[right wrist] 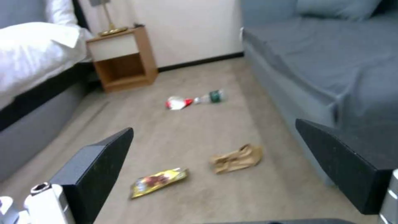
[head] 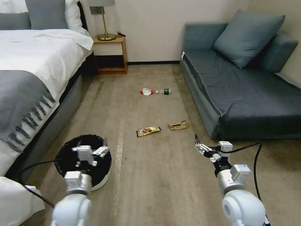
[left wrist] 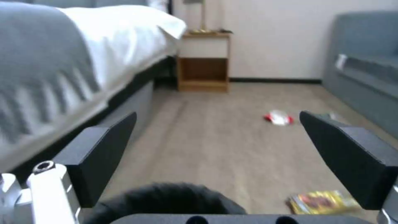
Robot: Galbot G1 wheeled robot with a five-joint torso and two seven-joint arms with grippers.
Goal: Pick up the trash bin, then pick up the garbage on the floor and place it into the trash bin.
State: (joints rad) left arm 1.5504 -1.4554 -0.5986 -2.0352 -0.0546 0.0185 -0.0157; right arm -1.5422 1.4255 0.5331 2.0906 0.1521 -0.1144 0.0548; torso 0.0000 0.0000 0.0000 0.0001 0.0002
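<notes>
Where carpet lies matted: round trash bin [head: 64, 157], crinkly black liner.

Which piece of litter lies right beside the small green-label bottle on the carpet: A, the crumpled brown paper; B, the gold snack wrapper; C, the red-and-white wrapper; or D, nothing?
C: the red-and-white wrapper lies right next to the bottle, far from both end effectors.
</notes>
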